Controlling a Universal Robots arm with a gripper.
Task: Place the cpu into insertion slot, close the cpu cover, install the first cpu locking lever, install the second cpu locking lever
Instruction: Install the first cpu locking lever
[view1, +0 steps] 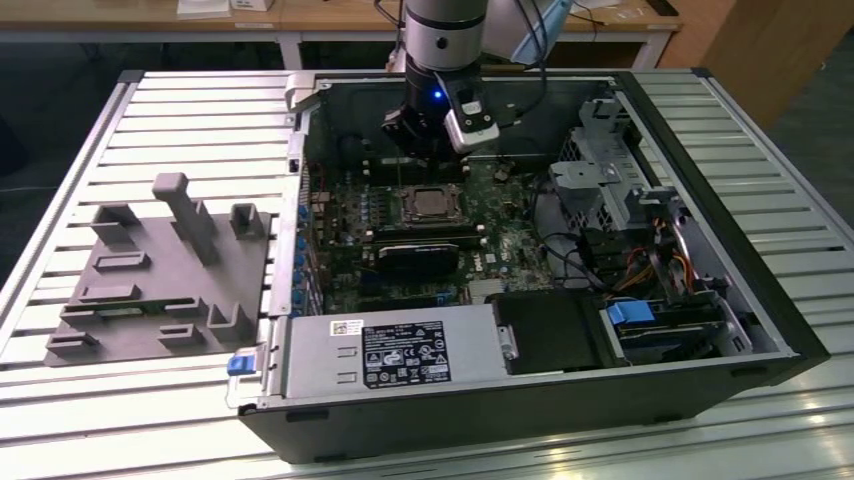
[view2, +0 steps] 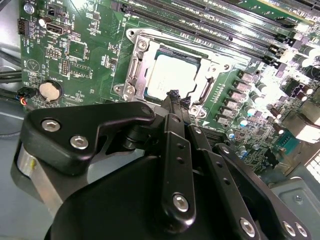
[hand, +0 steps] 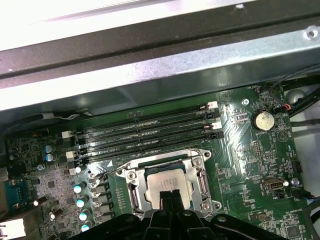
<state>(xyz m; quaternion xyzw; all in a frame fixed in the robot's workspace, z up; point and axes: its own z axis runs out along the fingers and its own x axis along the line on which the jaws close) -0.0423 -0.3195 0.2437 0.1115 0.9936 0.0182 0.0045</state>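
Observation:
The cpu (view2: 167, 75) lies flat in the insertion slot (hand: 197, 155) on the green motherboard, its silvery top showing in both wrist views. The cpu cover (view2: 136, 67), a thin grey metal frame, lies down around it, with the chip showing through its window. A thin wire lever (hand: 112, 169) runs out from the socket's side towards the capacitors. My gripper (view2: 175, 95) hangs just above the socket's edge, its black fingers (hand: 168, 197) pressed together with nothing between them. In the exterior view the gripper (view1: 424, 150) is inside the open case, slightly behind the socket (view1: 430, 203).
Long black memory slots (hand: 145, 130) run beside the socket, near the case wall (hand: 160, 75). A black card (view1: 420, 255) sits in front of the socket. The power supply (view1: 387, 360) and drive cage (view1: 614, 180) fill the case's front and right. A grey fixture plate (view1: 160, 270) lies on the exterior view's left.

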